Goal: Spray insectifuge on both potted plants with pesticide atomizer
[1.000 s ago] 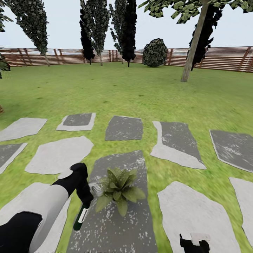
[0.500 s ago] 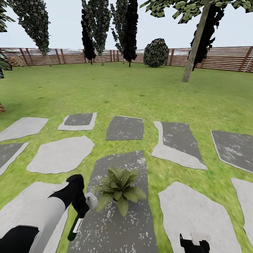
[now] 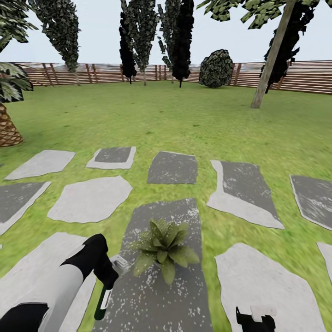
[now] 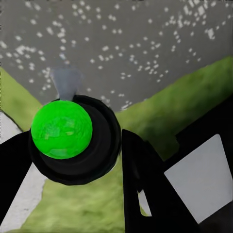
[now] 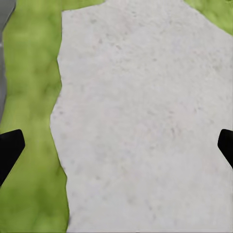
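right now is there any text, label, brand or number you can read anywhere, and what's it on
None can be read.
White label on the pesticide atomizer, held in the left gripper: too small and blurred to show any lettering.
Pale panel on the right gripper: blank, no marks visible.
Paving stones, fence and potted plant: no signs or writing.

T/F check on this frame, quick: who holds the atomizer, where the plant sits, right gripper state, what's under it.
1. The left gripper holds the pesticide atomizer. True.
2. The potted plant stands on the grass. False: it stands on a dark grey paving stone.
3. The right gripper is shut on a bottle. False: it is open with nothing between its fingers.
4. The right gripper hangs over a pale paving stone. True.
5. The atomizer's spray head lies beside the plant. True.
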Motion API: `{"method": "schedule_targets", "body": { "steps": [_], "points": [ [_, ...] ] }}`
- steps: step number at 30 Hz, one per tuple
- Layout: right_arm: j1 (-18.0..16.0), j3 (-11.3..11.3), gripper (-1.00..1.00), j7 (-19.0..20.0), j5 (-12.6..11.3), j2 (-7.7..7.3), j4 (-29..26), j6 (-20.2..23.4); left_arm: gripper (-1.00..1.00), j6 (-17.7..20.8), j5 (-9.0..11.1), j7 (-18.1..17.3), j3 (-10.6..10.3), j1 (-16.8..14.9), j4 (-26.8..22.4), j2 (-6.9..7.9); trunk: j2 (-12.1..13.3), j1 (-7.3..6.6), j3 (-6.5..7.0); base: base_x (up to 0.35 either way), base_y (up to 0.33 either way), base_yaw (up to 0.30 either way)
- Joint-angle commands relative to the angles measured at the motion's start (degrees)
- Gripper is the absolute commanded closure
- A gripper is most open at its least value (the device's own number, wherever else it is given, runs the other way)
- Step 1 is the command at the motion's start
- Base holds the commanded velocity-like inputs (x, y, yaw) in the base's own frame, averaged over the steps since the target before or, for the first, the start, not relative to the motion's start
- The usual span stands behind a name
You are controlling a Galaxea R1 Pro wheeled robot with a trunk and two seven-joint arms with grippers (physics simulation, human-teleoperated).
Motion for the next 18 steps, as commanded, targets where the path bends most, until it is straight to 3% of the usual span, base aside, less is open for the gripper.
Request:
{"method": "schedule_targets", "body": {
  "steps": [1,9,13,18],
  "points": [
    [-0.06,-0.33,-1.00,-0.25,0.61,0.00,0.10,-0.23,1.00,0.41,-0.33,-0.47,-0.06,-0.01,-0.07,0.01,-0.02,0.00,-0.05,0.145,-0.074,0.027],
    [-0.06,-0.33,-1.00,-0.25,0.61,0.00,0.10,-0.26,1.00,0.28,-0.32,-0.41,-0.14,0.77,-0.10,-0.07,-0.02,0.00,-0.05,0.193,-0.175,0.004],
    [-0.06,-0.33,-1.00,-0.25,0.61,0.00,0.10,-0.25,1.00,0.26,-0.33,-0.28,-0.15,1.39,-0.18,-0.15,-0.02,0.00,-0.05,-0.059,-0.241,0.072],
    [-0.06,-0.33,-1.00,-0.25,0.61,0.00,0.10,-0.24,1.00,0.15,-0.25,-0.23,-0.17,1.68,-0.05,-0.22,-0.02,0.00,-0.05,-0.045,-0.046,0.258]
  ]
}}
